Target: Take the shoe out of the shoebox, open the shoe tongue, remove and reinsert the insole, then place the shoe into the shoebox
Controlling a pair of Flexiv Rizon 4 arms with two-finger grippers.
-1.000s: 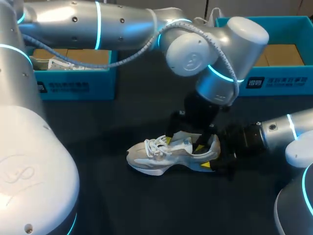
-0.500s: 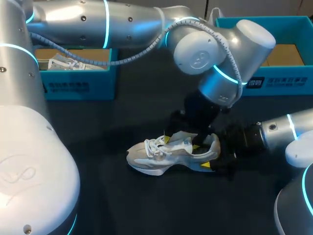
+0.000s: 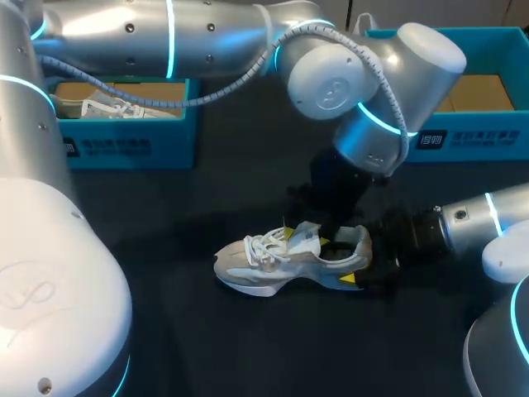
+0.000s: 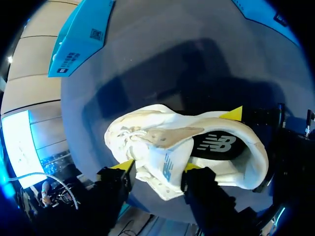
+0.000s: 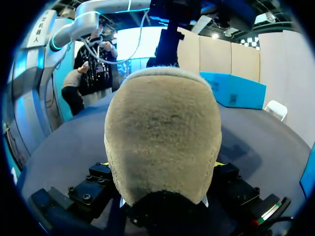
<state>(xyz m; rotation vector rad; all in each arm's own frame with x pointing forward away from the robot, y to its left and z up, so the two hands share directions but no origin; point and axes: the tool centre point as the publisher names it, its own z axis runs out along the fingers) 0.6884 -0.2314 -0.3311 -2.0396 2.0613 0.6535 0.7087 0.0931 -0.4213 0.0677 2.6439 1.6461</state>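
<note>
You're watching the shoe (image 3: 285,263) lying on its sole out on the desk (image 3: 207,331), outside both boxes. Your left pincer (image 3: 318,238) is coming down over the shoe's opening, and it's grasping the tongue (image 4: 165,169) from two sides, a yellow tip pressing on each edge and holding it up off the laces. Just behind that tongue, the dark insole (image 4: 216,146) is sitting inside the shoe. At the shoe's heel, your right pincer (image 3: 361,265) is clenching the heel between its fingers, pinning the shoe to the desk. Well beyond the shoe's toe end, the far-left shoebox (image 3: 124,145) is carrying a second shoe (image 3: 99,106) on a brown lining. Well beyond the heel end, the far-right shoebox (image 3: 471,136) is showing a brown lining inside.
</note>
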